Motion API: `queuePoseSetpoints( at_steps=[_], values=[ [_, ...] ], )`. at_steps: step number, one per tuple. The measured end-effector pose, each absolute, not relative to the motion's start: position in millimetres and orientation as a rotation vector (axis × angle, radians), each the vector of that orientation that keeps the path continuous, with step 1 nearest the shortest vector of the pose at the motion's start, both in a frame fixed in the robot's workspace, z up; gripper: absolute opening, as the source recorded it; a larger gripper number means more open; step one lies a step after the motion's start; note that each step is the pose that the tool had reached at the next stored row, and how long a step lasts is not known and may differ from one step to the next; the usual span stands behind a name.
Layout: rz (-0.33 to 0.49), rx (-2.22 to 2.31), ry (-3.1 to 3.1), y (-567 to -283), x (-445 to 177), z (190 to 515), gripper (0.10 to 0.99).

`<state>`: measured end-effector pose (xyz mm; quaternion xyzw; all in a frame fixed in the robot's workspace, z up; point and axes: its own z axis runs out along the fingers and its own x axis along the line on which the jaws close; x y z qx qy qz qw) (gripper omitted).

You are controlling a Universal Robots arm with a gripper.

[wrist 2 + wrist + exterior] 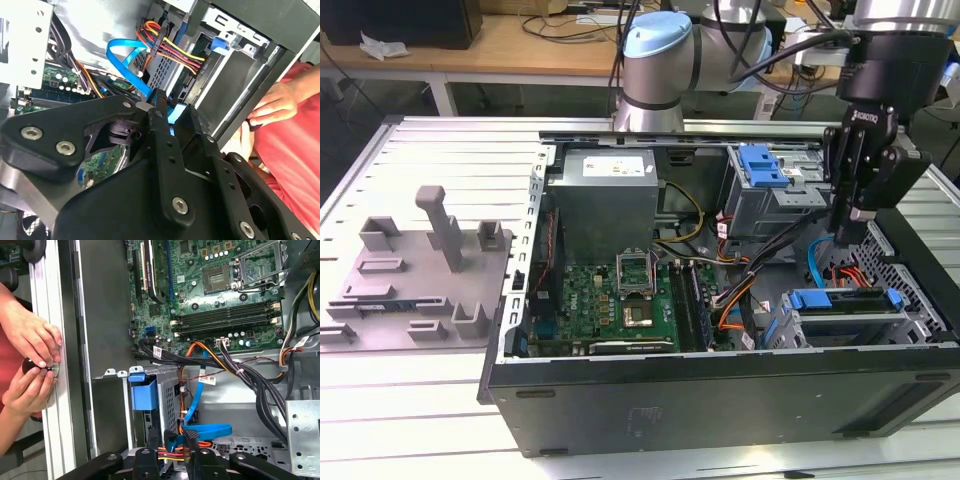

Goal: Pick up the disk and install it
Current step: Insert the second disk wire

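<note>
The disk stands on edge in the lower drive bay at the front of the open computer case, on the exterior view's right; its blue rail frame runs along the top edge. My gripper hangs just above and behind that bay, over the red and blue cables. In both wrist views its fingers stand a little apart with only cables showing between them, so the gripper is open and holds nothing. In the second wrist view the gripper points down at a blue flat cable.
A grey holder with upright posts sits on the table at the exterior view's left. A blue latch tab tops the upper drive cage. A person's hands rest at the case's outer wall. Motherboard and cable bundles fill the case.
</note>
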<state>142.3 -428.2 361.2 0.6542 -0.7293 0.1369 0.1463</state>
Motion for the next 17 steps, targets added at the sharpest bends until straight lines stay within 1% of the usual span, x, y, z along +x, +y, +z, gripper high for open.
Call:
queuePoseSetpoints(
  at_steps=[7, 11, 12, 13, 17],
  values=[
    [0.429, 1.840, -2.092, -424.2, 144.3, 359.7, 0.333],
    [0.429, 1.814, -2.106, -420.9, 144.3, 357.5, 0.333],
    [0.429, 1.811, -2.107, -420.8, 144.5, 357.3, 0.322],
    [0.429, 1.810, -2.108, -420.7, 144.7, 357.0, 0.247],
    [0.431, 1.807, -2.107, -420.7, 146.8, 356.3, 0.247]
  ],
)
